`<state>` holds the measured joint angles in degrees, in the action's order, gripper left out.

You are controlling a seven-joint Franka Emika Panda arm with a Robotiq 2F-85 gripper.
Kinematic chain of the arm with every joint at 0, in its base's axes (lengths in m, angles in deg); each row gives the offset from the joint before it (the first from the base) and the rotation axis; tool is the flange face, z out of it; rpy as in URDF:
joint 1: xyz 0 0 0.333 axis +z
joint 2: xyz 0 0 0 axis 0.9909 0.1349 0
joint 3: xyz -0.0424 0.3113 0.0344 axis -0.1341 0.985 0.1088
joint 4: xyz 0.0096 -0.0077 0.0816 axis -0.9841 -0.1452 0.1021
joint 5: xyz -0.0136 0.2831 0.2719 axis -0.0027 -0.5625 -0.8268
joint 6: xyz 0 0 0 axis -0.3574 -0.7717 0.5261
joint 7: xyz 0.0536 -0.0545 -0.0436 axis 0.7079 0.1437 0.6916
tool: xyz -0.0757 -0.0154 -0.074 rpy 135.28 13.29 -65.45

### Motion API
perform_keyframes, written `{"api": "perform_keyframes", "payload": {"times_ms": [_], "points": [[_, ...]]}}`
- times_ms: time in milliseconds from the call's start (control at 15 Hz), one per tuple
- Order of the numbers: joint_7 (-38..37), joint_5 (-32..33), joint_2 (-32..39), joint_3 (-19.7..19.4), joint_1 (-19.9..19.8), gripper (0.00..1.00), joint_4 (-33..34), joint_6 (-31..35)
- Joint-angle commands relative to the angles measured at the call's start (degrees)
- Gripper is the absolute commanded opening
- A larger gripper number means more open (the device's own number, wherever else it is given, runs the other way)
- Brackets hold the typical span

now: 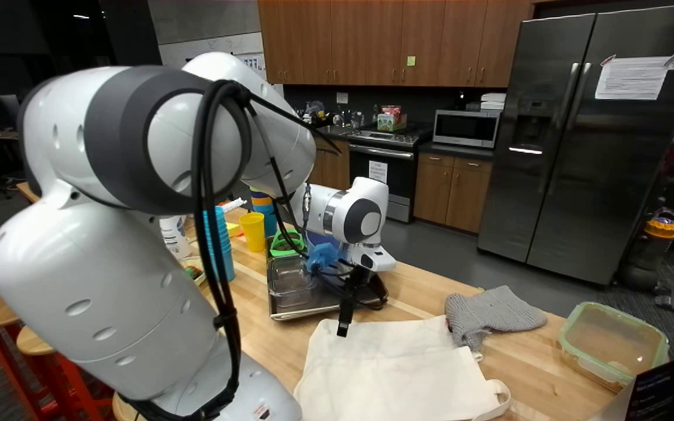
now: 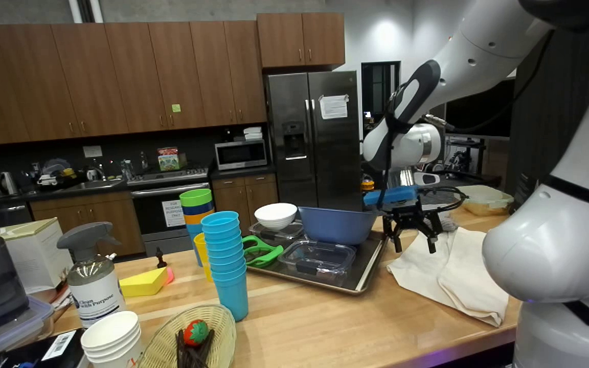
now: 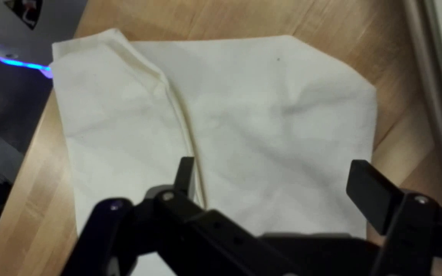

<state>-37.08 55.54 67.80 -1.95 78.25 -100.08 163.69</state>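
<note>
A cream cloth bag lies on the wooden table in both exterior views, with a handle loop at its near right corner. Part of the bag is folded over along a raised edge in the wrist view. Above it my gripper points down with its jaws wide apart and nothing between them. Seen from the wrist, the gripper has its left finger near the fold line and its right finger at the bag's side edge. It appears raised off the cloth. The lower part of the bag is hidden behind the gripper.
Beside the bag is a metal tray holding a blue tub, a clear plastic box and a white bowl. A grey knitted cloth and a lidded container lie on the bag's other side. Stacked blue cups stand farther along.
</note>
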Motion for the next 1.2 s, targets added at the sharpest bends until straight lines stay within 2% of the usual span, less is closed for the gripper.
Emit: {"api": "perform_keyframes", "payload": {"times_ms": [0, 200, 400, 667, 733, 1133], "points": [[-4.9, -5.8, 0.7, 0.1, 1.0, 1.00, 1.8, 0.0], [-7.7, -7.7, 1.1, 0.6, 1.4, 1.00, 2.6, 0.2], [-10.1, -6.1, 1.3, 1.1, 1.5, 1.00, 3.0, -0.4], [-10.4, -0.4, 1.5, 1.7, 1.4, 1.00, 2.9, -3.7], [-8.9, -2.8, 1.1, 0.9, 1.8, 1.00, 2.3, -1.8], [-9.5, -1.0, 1.5, 1.2, 1.9, 1.00, 2.3, -2.6]]}}
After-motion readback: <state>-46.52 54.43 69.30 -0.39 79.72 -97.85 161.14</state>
